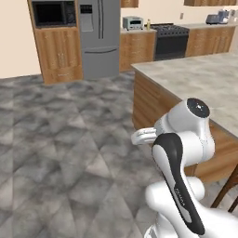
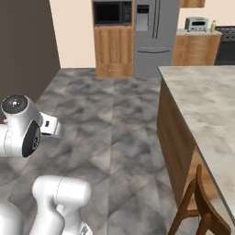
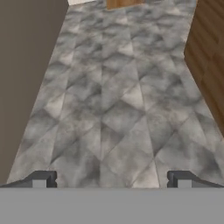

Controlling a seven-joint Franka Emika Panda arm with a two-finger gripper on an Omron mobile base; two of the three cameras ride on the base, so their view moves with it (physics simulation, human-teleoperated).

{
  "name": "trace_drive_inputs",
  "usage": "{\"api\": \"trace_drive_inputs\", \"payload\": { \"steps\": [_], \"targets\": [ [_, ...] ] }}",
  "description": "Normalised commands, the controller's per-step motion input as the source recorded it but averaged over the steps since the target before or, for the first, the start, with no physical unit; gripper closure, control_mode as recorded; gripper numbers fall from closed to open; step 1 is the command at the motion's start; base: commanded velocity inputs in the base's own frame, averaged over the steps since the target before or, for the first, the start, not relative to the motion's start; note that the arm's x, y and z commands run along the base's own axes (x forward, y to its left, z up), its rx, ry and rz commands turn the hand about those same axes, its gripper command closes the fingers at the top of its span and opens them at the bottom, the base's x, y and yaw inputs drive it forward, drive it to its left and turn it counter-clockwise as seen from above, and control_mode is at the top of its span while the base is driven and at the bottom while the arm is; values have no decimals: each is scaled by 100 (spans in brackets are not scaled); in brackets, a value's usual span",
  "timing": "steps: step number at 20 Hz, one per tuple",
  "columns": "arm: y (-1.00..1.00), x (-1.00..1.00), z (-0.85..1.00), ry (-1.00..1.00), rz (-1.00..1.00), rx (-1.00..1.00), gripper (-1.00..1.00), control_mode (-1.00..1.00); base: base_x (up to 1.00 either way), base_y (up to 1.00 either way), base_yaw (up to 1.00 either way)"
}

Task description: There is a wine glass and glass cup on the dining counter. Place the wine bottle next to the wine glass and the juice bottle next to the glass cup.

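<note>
The dining counter has a pale marbled top and wooden sides, and its visible part is bare. My arm is folded low beside it. In the hand view my gripper is open, its fingertips wide apart over the grey stone floor with nothing between them. Far back, a small yellow bottle that looks like the juice bottle stands next to a grey toaster oven. The wine bottle, wine glass and glass cup are out of view.
A wooden chair stands at the counter's near side. A steel fridge, a wooden cabinet with a microwave and a black stove line the back wall. A dark wall bounds the floor on the left.
</note>
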Motion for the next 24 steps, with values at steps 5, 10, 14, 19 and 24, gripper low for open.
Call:
{"api": "trace_drive_inputs", "payload": {
  "steps": [5, 10, 14, 19, 24],
  "targets": [
    [0, 0, 0, 0, 0, 0, -100, 100, 93, 30, -2],
    [0, 0, 0, 0, 0, 0, -100, 100, 94, 26, -7],
    [0, 0, 0, 0, 0, 0, -100, 100, 94, 27, -6],
    [0, 0, 0, 0, 0, 0, -100, 100, 94, 26, -10],
    [0, 0, 0, 0, 0, 0, -100, 100, 90, 31, -18]
  ]
}}
